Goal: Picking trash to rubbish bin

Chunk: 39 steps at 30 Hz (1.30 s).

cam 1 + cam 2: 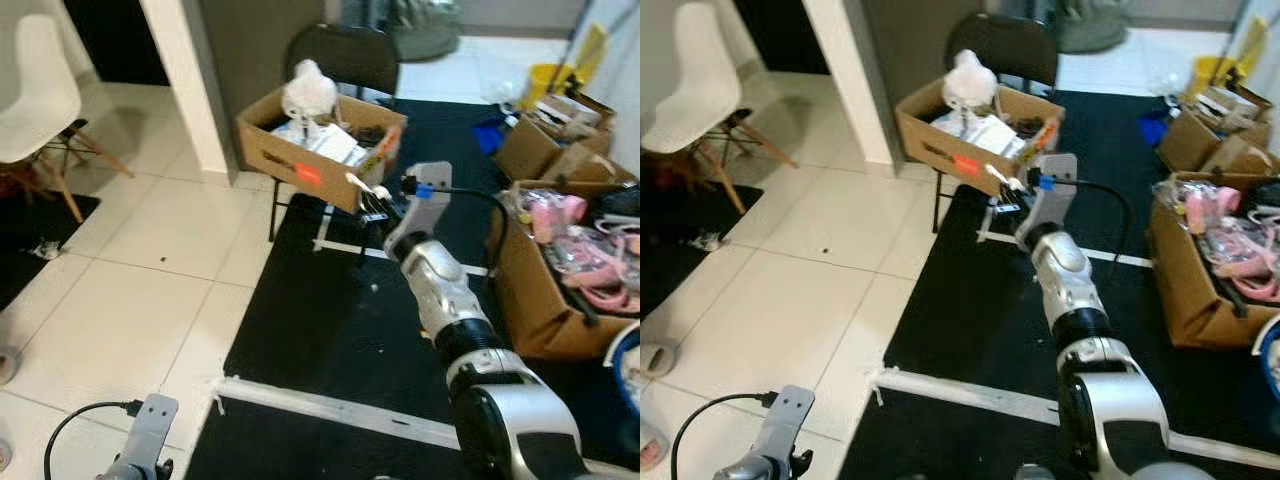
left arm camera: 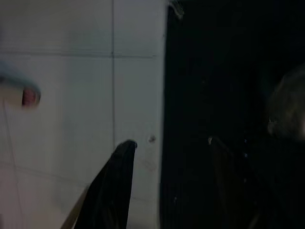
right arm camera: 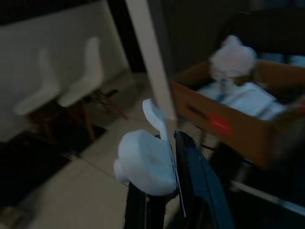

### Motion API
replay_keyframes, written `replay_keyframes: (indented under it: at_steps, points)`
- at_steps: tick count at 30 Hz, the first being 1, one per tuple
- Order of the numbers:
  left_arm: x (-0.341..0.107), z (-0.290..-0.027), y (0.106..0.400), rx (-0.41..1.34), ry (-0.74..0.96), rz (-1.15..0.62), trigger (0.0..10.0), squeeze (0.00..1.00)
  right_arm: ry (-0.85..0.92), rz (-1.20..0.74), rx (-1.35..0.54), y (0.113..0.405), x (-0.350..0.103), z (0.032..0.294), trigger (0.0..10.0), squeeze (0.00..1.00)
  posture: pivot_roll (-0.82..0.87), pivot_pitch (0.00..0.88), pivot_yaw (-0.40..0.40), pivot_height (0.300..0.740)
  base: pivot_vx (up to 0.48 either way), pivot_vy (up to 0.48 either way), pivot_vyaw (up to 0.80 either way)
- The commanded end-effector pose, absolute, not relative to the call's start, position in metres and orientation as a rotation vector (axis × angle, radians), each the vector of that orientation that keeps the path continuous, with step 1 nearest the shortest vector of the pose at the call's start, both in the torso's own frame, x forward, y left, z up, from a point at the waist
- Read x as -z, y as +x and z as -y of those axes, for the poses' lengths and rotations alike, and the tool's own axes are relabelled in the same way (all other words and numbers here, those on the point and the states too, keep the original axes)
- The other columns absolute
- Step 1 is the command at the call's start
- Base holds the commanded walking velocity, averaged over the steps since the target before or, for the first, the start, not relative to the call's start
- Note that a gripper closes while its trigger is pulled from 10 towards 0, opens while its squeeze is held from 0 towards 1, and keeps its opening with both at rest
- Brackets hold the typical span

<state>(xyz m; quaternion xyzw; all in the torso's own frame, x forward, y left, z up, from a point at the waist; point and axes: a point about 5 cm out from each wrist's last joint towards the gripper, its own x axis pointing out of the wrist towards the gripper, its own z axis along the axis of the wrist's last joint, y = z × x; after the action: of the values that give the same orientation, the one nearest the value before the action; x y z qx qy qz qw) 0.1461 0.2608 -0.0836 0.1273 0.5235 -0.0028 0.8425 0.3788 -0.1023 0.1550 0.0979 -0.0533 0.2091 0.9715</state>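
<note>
Right tool [image 1: 1006, 189] clamps white trash [image 1: 1001, 178] beside cardboard box [image 1: 978, 135].

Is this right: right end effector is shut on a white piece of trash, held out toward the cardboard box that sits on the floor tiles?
One thing is off. The right end effector is shut on the white piece of trash and held out toward the cardboard box, but that box rests on a black chair, not on the floor tiles. The left eye view shows it.
</note>
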Motion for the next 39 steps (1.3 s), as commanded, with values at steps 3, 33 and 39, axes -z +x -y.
replay_keyframes:
  at_steps: [3, 33, 39]
  points:
    - [0.084, -0.26, 0.147, 0.01, 0.267, -1.111, 10.0, 0.0, 0.204, 0.101, -0.415, 0.378, -0.155, 0.109, 10.0, 0.0, 0.05, 0.078, 0.092, 0.74, 0.384, 0.0, -0.8]
    - [0.091, -0.23, 0.151, 0.1, 0.298, -1.121, 10.0, 0.0, 0.115, 0.147, -0.582, 0.366, -0.166, 0.073, 10.0, 0.0, 0.06, 0.053, 0.091, 0.74, 0.318, 0.0, -0.05]
    - [0.089, -0.236, 0.151, 0.086, 0.303, -1.121, 10.0, 0.0, 0.124, 0.165, -0.59, 0.366, -0.171, 0.068, 10.0, 0.0, 0.06, 0.049, 0.088, 0.74, 0.336, 0.0, 0.0]
